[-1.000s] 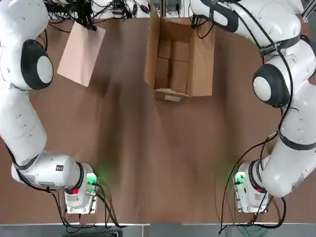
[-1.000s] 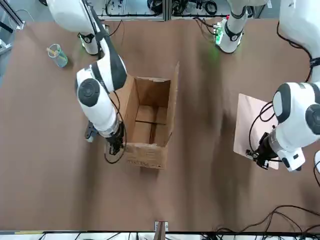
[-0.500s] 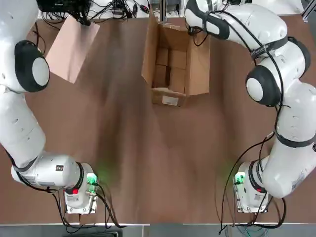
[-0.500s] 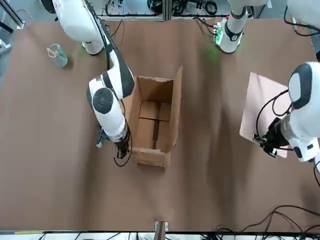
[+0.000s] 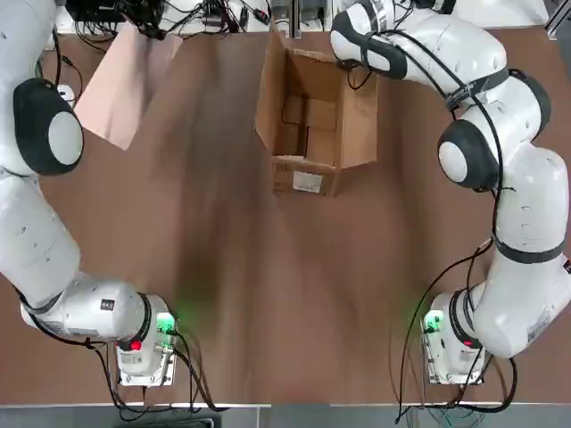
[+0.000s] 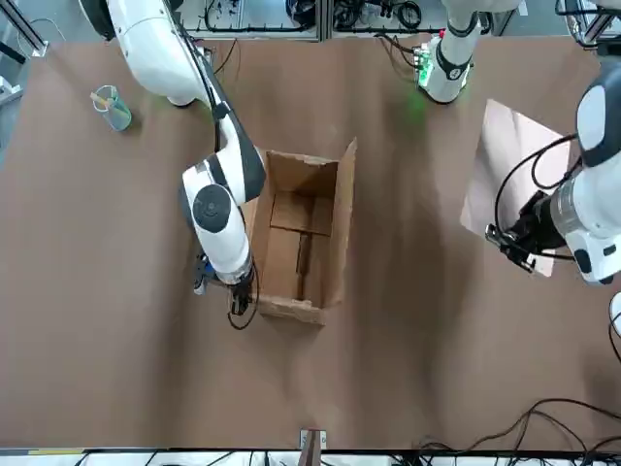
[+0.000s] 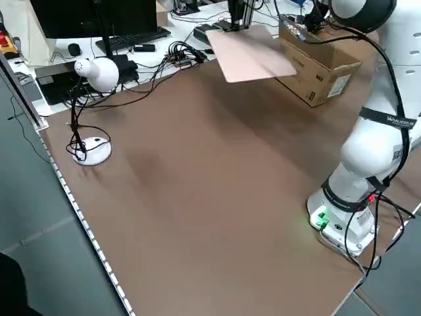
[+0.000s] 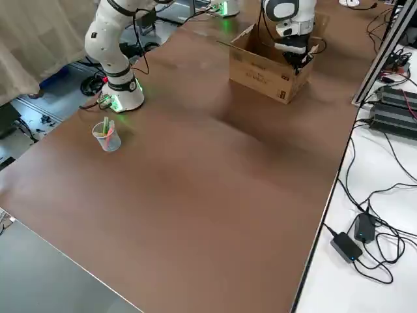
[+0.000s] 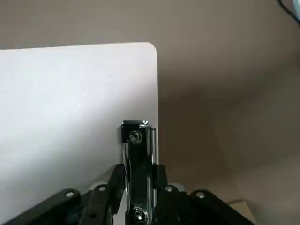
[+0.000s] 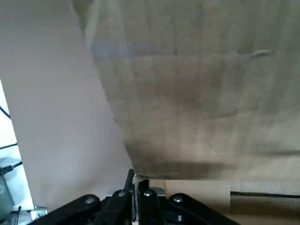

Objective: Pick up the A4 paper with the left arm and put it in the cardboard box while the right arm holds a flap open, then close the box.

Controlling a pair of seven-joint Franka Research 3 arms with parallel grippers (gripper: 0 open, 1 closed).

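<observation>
The A4 paper hangs tilted above the table's far left, its edge pinched in my shut left gripper. The front view shows the sheet lifted, with the left gripper at its far end. The cardboard box stands open at the far middle, white label facing my bases. My right gripper is shut on the edge of the box's right-hand flap, near the far corner. The opposite long flap stands upright.
A clear plastic cup with sticks in it stands near the right arm's base. Cables and equipment line the table's far edge. A white desk lamp sits on the table's far left corner.
My left gripper has raised the paper and carried it further left, tilting it more steeply. The right arm has swung left along the box, which shifted slightly.
</observation>
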